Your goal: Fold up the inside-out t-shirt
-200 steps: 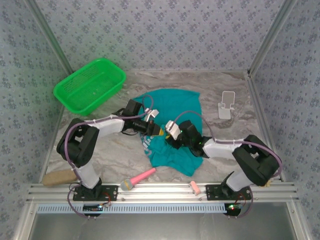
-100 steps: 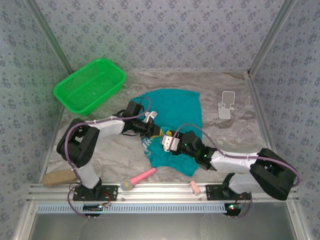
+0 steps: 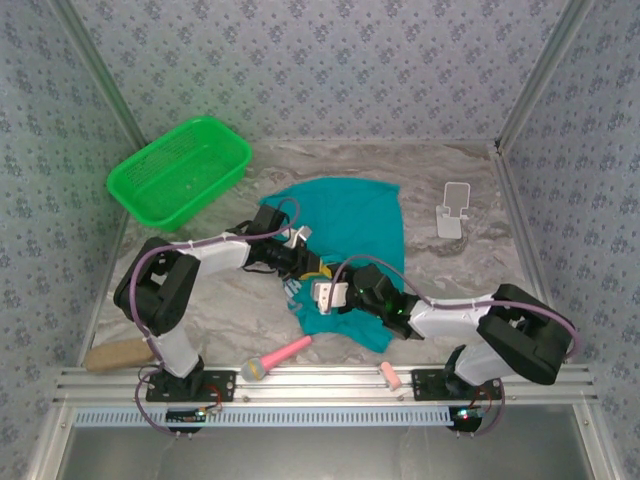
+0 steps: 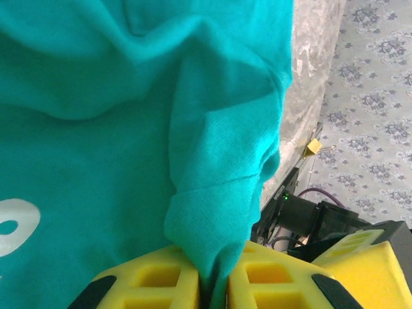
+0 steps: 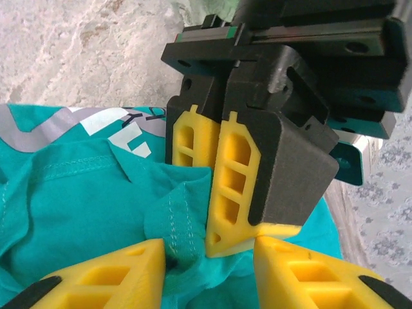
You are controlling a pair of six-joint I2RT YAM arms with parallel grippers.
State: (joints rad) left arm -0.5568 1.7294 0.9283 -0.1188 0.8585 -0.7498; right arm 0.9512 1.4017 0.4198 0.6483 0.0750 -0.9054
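**Left gripper (image 4: 207, 283) pinching t-shirt (image 3: 350, 215), right gripper (image 5: 209, 251) open at the same spot**

Left gripper: jaws closed to a thin slit, with a raised ridge of teal cloth clamped between them. The ridge runs straight out ahead of the tips.

Right gripper: jaws apart, nothing held. It faces the left gripper nose to nose. The left gripper's yellow tips and a stitched hem bit of the pinched cloth sit right in front of its gap, the tips close up to its right finger, the hem bit just beside its left finger (image 5: 96, 280). Can't tell whether cloth touches that finger.

T-shirt lies crumpled on the table (image 3: 240, 310), with some white print showing by the grippers. From above, both grippers meet at its near-left edge. Most of the cloth spreads beyond them and to their right, long axis running roughly away from the arm bases. Basket (image 3: 180, 170) is well off to the far left of the left gripper, not involved.

Judgement: looks like a hand-over or regrip of the pinched fold. The fold is dead ahead of the right gripper, in line with its open gap, so a short push forward and a close should take it. The right arm is the free one. Risk: it clamps the left gripper's tips instead of cloth. Folding barely begun.
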